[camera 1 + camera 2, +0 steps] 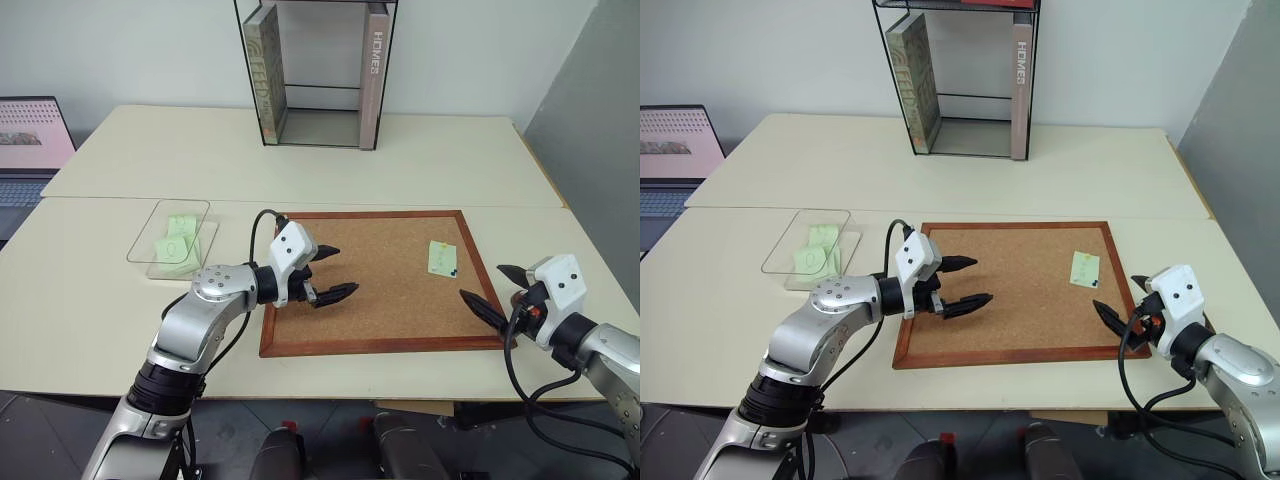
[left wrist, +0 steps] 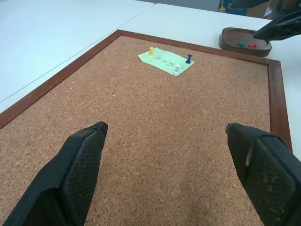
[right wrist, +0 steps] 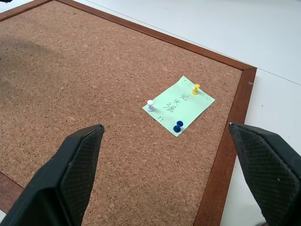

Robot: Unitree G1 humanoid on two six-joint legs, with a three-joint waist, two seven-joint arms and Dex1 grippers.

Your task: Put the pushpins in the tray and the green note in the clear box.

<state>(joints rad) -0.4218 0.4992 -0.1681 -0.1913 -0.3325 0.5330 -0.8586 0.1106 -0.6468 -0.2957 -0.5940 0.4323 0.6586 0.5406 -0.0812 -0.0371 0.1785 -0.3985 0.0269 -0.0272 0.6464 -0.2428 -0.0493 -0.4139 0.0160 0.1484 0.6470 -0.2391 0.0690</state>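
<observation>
On your pale worktop (image 1: 400, 170), three pushpins (image 3: 178, 126) fix the pale green paper note (image 3: 178, 106) to corkboard (image 1: 380, 290), both hands (image 1: 325, 272) (image 1: 497, 290) spread wide.

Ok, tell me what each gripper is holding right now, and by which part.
Nothing is held. The left gripper and the right gripper are both open and empty above the corkboard.

Bright even light, soft shadows, sharp focus.
</observation>
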